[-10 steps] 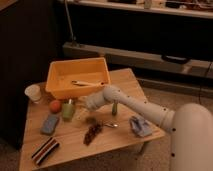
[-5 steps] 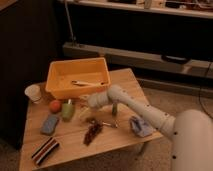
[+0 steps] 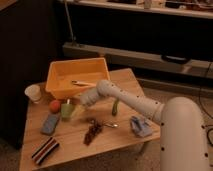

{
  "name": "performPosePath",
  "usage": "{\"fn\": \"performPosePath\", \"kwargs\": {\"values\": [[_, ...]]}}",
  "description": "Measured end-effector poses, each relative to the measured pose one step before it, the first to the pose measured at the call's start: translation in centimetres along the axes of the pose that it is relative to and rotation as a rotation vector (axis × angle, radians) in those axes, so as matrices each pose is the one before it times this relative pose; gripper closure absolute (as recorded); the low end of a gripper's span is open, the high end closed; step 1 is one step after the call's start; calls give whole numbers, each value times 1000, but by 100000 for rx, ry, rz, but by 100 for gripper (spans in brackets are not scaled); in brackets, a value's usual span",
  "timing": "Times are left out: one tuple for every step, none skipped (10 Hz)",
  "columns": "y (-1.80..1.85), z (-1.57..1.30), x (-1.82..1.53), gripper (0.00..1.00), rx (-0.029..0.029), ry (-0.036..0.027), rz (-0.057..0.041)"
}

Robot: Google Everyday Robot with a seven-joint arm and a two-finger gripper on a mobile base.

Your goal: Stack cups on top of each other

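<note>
A translucent pale green cup [image 3: 65,110] stands upright on the wooden table [image 3: 117,142], just right of a small orange ball [image 3: 54,105]. A white cup [image 3: 33,93] stands at the table's left edge. My arm reaches in from the lower right across the table. Its gripper [image 3: 76,108] is low over the wood at the green cup's right side and open. I cannot tell whether a finger touches the cup. Nothing is lifted.
An orange bin [image 3: 77,75] holding a utensil fills the back of the table. A blue sponge [image 3: 50,123], a striped block [image 3: 45,150], a dark clump [image 3: 92,131], a spoon [image 3: 110,124], a green vegetable [image 3: 116,106] and a blue cloth [image 3: 140,126] lie around.
The gripper has moved a little left, closer to the pale green cup. The objects on the table have not shifted.
</note>
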Motion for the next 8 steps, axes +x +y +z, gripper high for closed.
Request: {"fn": "performPosePath", "kwargs": {"values": [[-148,76,250,20,229,156,455],[-95,244,103,20,-71,272,52],[-149,307,-210,20,18,19,-365],[-215,-40,32,20,572,120,-109],[-128,-16,25,20,584,205,-55],[-215,94,-141,20,601,36,-296],[-73,266,-146,20,-121,-292,-62],[-160,129,-92,20,-118,-441,-599]]}}
